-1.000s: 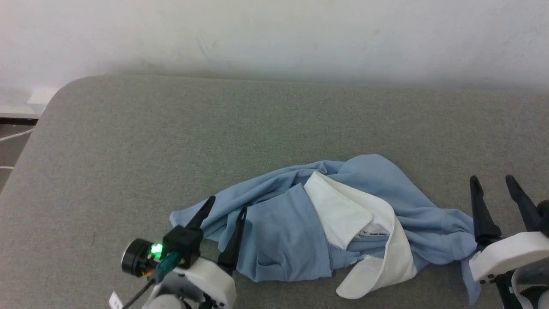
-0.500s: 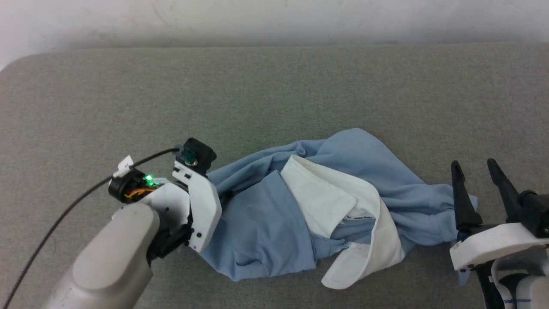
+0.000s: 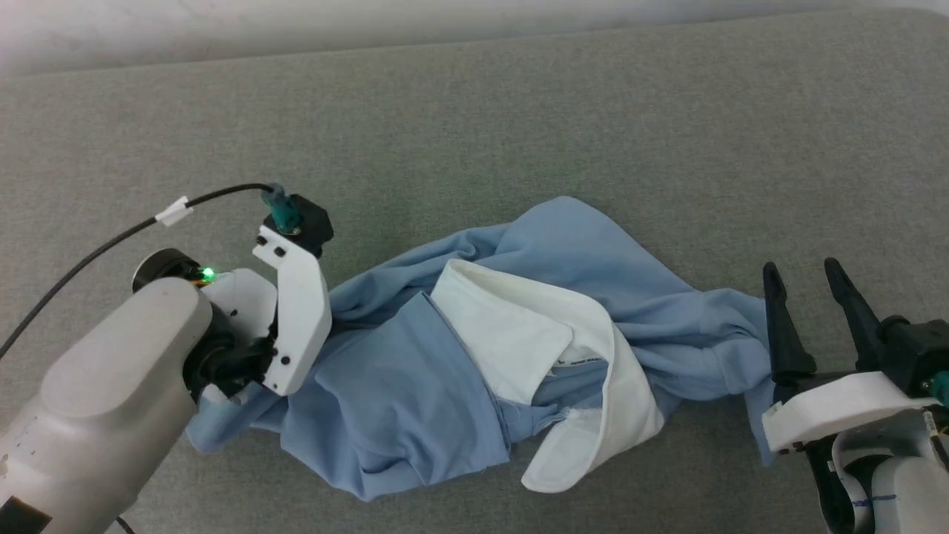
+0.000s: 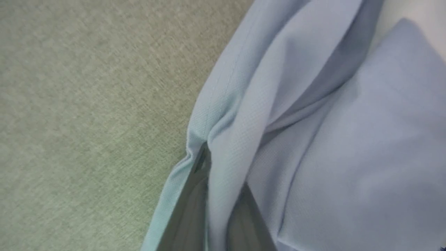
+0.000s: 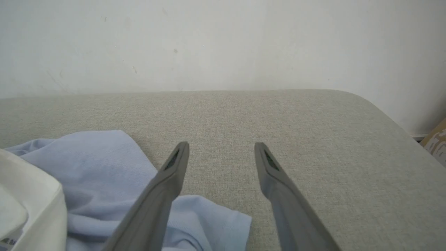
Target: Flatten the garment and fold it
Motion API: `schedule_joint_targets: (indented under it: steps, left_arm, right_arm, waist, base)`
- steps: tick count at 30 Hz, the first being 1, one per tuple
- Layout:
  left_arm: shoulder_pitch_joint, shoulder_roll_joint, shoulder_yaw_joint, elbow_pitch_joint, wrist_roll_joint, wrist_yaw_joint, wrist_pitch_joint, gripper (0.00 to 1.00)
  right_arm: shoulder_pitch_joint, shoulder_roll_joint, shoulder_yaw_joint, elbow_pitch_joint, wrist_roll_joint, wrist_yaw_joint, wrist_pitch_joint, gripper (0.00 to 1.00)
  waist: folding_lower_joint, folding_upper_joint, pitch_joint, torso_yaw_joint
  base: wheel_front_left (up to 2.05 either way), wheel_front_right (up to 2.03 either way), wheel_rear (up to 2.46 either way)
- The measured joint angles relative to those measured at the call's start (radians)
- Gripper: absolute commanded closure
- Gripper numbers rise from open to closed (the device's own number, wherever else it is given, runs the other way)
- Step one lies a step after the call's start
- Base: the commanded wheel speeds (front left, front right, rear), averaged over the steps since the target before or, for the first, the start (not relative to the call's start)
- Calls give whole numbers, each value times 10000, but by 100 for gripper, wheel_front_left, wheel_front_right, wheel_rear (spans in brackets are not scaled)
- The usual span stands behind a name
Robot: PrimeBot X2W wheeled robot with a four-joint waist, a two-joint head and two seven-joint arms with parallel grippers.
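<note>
the left gripper, spread wide at the left end of the polo shirt a second ago, has rolled over and pinched shut on a fold of its light blue edge. the head camera has dipped too, trimming the wall to a thin strip.

Left gripper is mostly buried: shirt folds wrap its fingers, just slivers poking out, and that close-up's pretty soft. From the head cam, its white bracket covers the tips. Label print's too tiny to read. Left forearm and right arm run off the bottom edge.
</note>
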Motion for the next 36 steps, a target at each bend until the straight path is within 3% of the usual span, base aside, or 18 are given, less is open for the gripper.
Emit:
schedule_joint_targets:
  steps: [3,7,14,17,18,19,20,29,32,36]
  left_arm:
    - [-155,8,-150,299,81,-71,-794,100]
    - [-705,-232,-90,1049,1066,-48,-2830,100]
    - [-2246,-840,232,2205,2917,844,-6050,100]
    - [-2585,-1175,201,2966,3181,849,-6765,100]
    - [-2569,-1335,125,3313,3149,702,-6786,91]
    - [-2531,-1486,25,3662,3106,616,-6738,11]
    - [-2482,-1613,-81,3962,3112,548,-6790,0]
    - [-2457,-2048,337,5333,3070,763,-9375,0]
    - [-2452,-2098,679,5262,2993,1047,-10335,0]
    - [-2085,-2088,1379,4418,2859,1473,-10753,0]
  right_arm:
    - [-2,2,8,150,-4,0,-82,0]
    - [-47,0,10,232,-67,0,-173,0]
    - [-245,0,184,242,-84,0,-203,0]
    - [-371,2,293,272,-88,0,-305,0]
    - [-396,0,332,307,-88,0,-343,0]
    - [-409,2,374,349,-86,0,-349,0]
    - [-412,0,430,393,-75,0,-362,0]
    - [-471,6,631,625,-92,0,-428,0]
    - [-437,2,573,604,-94,0,-414,0]
    - [-270,4,472,558,-159,0,-253,0]
  waist:
    - [0,0,-23,-101]
    - [1,0,-183,-158]
    - [0,0,-177,-356]
    - [1,0,-28,-434]
    - [1,0,18,-457]
    - [1,0,56,-477]
    - [2,0,90,-496]
    - [1,0,-58,-340]
    - [0,0,-312,-165]
    - [-2,0,-698,161]
  base:
    - [0,0,0]
    - [0,0,0]
    - [0,0,0]
    - [0,0,0]
    - [0,0,0]
    - [0,0,0]
    - [0,0,0]
    - [0,0,0]
    - [0,0,0]
    - [0,0,0]
